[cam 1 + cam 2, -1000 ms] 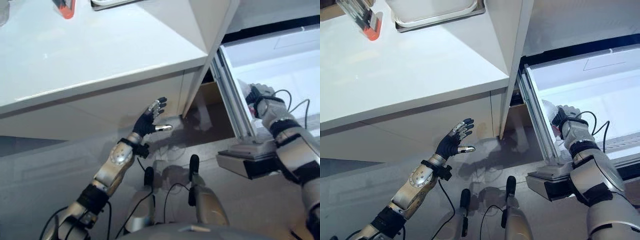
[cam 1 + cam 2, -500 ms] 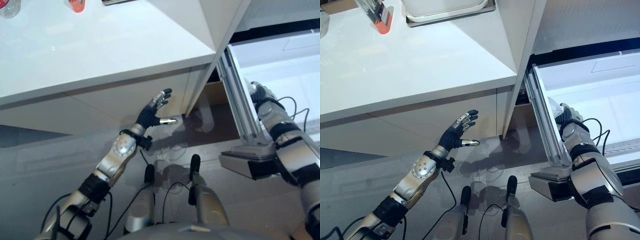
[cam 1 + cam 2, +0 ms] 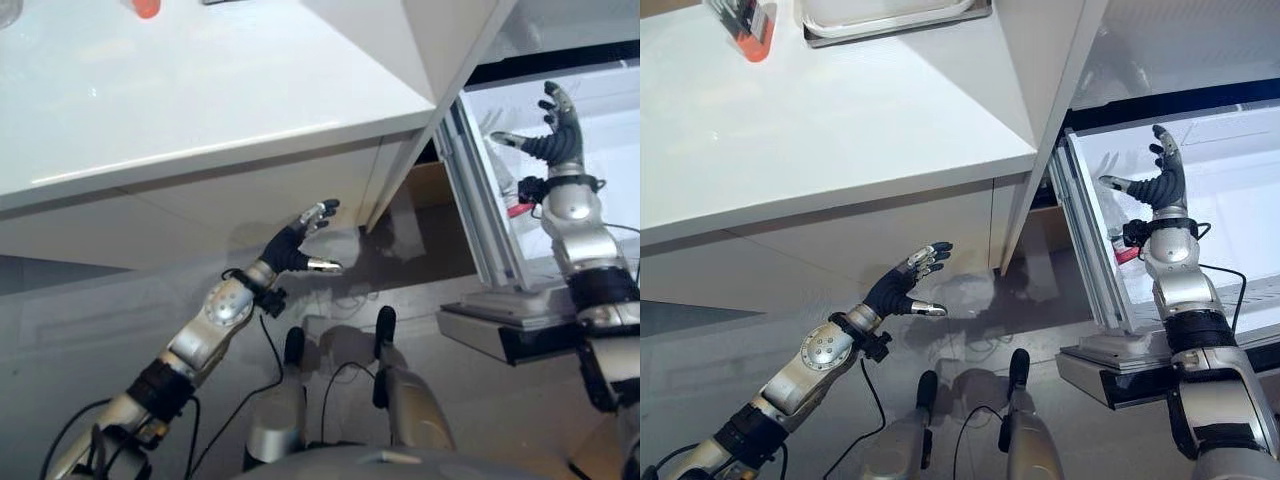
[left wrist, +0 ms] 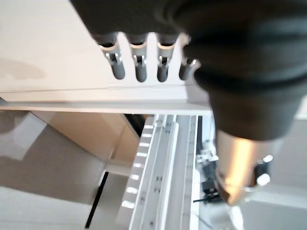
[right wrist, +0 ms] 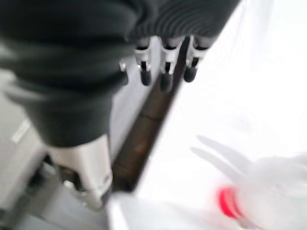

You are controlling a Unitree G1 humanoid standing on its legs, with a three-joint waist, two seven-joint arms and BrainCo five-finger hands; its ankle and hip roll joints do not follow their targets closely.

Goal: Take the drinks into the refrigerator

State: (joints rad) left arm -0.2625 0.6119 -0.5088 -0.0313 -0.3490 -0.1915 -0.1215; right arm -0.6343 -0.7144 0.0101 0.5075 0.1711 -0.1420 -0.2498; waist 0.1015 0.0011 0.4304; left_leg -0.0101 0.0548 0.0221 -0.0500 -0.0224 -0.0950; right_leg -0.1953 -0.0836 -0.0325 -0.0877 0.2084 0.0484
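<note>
A clear drink bottle with a red cap (image 5: 229, 201) lies inside the open white refrigerator drawer (image 3: 1240, 170); its cap (image 3: 520, 208) shows just beside my right wrist. My right hand (image 3: 552, 135) is raised above the drawer, open, its fingers spread and holding nothing. My left hand (image 3: 300, 240) hovers open in front of the white cabinet under the counter, left of the drawer, with nothing in it. In the right wrist view the straight fingers (image 5: 165, 72) point past the drawer's edge.
A white countertop (image 3: 200, 90) spans the upper left, with a metal tray (image 3: 880, 20) and an orange-ended object (image 3: 745, 25) at its back. The drawer's metal rail (image 3: 480, 200) runs along its left side. A white upright panel (image 3: 1040, 120) separates counter and refrigerator.
My right hand has come up from the drawer's near wall and opened; the bottle now lies in the drawer below it. My left hand has stayed at about the same height.
</note>
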